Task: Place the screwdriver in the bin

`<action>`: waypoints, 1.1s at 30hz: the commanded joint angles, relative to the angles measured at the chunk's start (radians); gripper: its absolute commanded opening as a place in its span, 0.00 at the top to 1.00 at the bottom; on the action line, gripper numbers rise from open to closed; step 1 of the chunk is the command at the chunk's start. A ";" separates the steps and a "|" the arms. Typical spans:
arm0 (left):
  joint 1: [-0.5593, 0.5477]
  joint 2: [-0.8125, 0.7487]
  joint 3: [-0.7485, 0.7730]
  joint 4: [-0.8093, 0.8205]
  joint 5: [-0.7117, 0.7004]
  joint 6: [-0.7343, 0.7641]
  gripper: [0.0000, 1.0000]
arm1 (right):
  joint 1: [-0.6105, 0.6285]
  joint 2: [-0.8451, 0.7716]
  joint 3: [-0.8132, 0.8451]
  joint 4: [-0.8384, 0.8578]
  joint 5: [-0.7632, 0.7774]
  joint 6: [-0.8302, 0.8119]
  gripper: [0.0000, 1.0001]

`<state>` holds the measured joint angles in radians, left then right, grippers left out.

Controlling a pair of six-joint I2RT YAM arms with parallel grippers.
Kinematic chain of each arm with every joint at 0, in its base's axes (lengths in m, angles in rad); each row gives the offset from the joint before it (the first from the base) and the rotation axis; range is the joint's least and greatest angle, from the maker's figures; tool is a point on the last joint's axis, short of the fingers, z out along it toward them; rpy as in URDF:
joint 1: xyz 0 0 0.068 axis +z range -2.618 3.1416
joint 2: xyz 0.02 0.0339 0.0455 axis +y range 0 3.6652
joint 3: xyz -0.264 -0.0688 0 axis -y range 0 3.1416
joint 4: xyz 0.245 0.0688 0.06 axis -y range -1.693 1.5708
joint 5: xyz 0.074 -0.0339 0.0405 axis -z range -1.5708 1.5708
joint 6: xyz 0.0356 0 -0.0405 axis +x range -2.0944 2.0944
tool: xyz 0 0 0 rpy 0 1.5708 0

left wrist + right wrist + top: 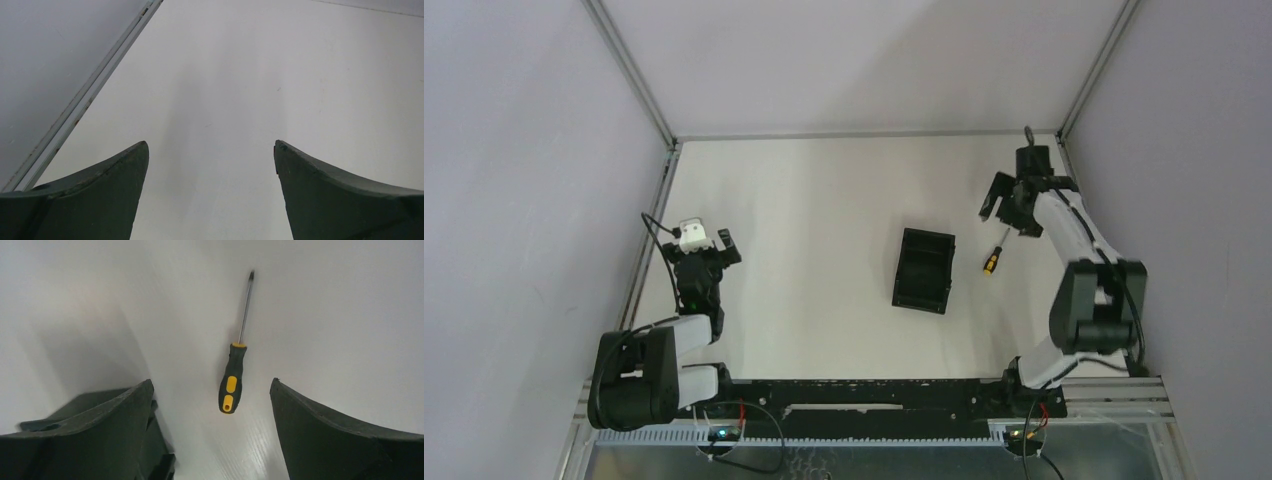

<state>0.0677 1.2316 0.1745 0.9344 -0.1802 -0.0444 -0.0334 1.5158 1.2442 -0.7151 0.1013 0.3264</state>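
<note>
Right gripper, fingers spread apart, hovers over the screwdriver, which lies flat on the desk beside the bin. Best descend straddling its black-and-yellow handle, then close.

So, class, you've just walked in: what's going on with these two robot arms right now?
The right gripper hovers above the screwdriver with its jaws open; nothing is gripped. The screwdriver lies flat on the table, just to the right of the bin and apart from it. The left gripper hangs open over the table at the far left, handling nothing. So the screwdriver has not yet been picked up.
</note>
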 commanded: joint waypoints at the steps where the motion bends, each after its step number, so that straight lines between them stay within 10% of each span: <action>1: -0.005 0.003 0.054 0.040 -0.003 0.015 0.00 | 0.001 0.137 0.002 -0.039 -0.075 -0.020 0.08; 11: -0.005 0.003 0.055 0.040 -0.004 0.014 0.00 | -0.002 0.349 -0.043 0.057 -0.020 -0.041 0.19; 20: -0.005 0.002 0.054 0.040 -0.003 0.014 0.00 | -0.002 0.384 -0.043 0.052 -0.065 -0.090 1.00; 33: -0.005 0.003 0.055 0.040 -0.003 0.014 0.00 | 0.056 -0.005 0.116 -0.304 -0.075 -0.081 1.00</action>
<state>0.0673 1.2316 0.1745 0.9340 -0.1802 -0.0444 -0.0086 1.6405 1.2736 -0.9089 0.0303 0.2481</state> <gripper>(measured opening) 0.996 0.044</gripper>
